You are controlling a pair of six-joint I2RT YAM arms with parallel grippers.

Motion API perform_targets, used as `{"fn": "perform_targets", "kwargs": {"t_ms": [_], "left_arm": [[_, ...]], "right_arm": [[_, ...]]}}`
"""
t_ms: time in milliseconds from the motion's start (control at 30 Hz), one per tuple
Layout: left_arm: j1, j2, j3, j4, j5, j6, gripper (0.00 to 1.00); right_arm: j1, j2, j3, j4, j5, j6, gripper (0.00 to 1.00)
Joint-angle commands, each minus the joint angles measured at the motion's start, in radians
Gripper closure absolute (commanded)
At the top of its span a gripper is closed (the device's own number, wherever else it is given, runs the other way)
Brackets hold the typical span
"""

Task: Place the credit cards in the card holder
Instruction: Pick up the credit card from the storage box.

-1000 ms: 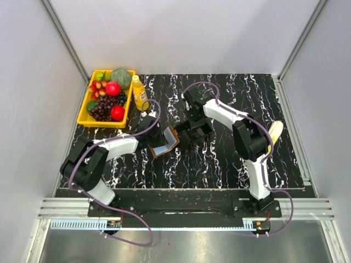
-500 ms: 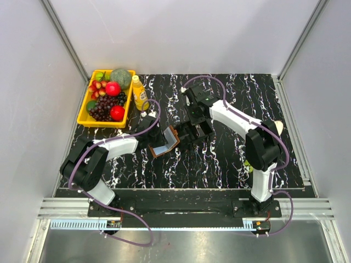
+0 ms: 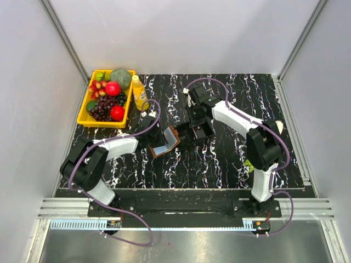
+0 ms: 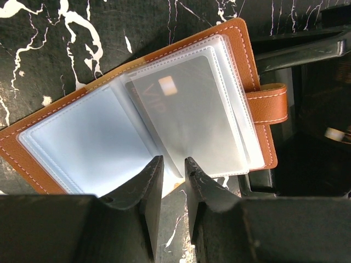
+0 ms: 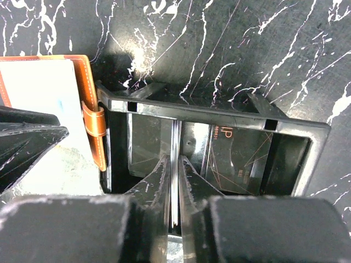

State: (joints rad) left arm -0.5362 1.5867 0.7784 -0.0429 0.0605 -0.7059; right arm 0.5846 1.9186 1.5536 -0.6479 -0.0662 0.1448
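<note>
Progress: card holder (image 4: 109,137) lies open on the black marbled table (image 5: 247,44), just beside the black tray (image 5: 219,116). It sits near the table's middle, between the 2 arms.
- 1 sleeved card (image 4: 186,104) sits in a clear pocket, so that much counts as done.
- Right gripper (image 5: 174,160) is closed on a pinched card (image 5: 175,137). The card is seen edge-on, upright between the fingers, down inside the tray and not yet out of it.
- At least 2 flat cards lie on the tray floor, untouched.

Judged: about a quarter through, with at least 3 cards left to seat (more may hide under the fingers, cannot tell).

Left gripper (image 4: 173,160): jaws drawn nearly together on the near edge of the holder's sleeves. It appears to be pinning the holder open.

Materials and shapes:
- Holder: tan-brown leather, pale stitching round the rim, rounded corners, short strap tab (image 4: 269,104) on 1 side.
- Sleeves: thin, glossy, milky-clear plastic in several stacked leaves. They will likely flex and cling.
- Sleeved card: grey, small metallic chip, faint lettering.
- Right-hand flat card: dark, fine orange lines, rigid and thin.
- Tray: hard black plastic, rectangular, slotted rim, shallow walls.
- Table: smooth, reflective.
</note>
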Motion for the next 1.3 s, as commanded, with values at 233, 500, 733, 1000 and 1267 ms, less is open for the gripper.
{"fn": "perform_targets", "kwargs": {"t_ms": [233, 500, 733, 1000, 1267], "left_arm": [[0.004, -0.031, 0.032, 0.001, -0.001, 0.013, 0.73], [0.004, -0.018, 0.036, 0.011, 0.009, 0.009, 0.73], [0.004, -0.024, 0.028, 0.009, 0.004, 0.009, 0.73], [0.004, -0.022, 0.022, 0.014, 0.001, 0.005, 0.73], [0.004, -0.022, 0.024, 0.014, 0.004, 0.003, 0.73]], "right_arm": [[-0.006, 0.114, 0.034, 0.017, -0.049, -0.005, 0.99], [-0.006, 0.080, 0.022, 0.031, -0.021, 0.012, 0.68], [-0.009, 0.163, 0.066, -0.052, -0.064, 0.018, 0.49], [-0.008, 0.189, 0.039, -0.047, -0.078, 0.012, 0.53], [-0.011, 0.097, 0.016, 0.008, -0.153, 0.013, 1.00]]}}
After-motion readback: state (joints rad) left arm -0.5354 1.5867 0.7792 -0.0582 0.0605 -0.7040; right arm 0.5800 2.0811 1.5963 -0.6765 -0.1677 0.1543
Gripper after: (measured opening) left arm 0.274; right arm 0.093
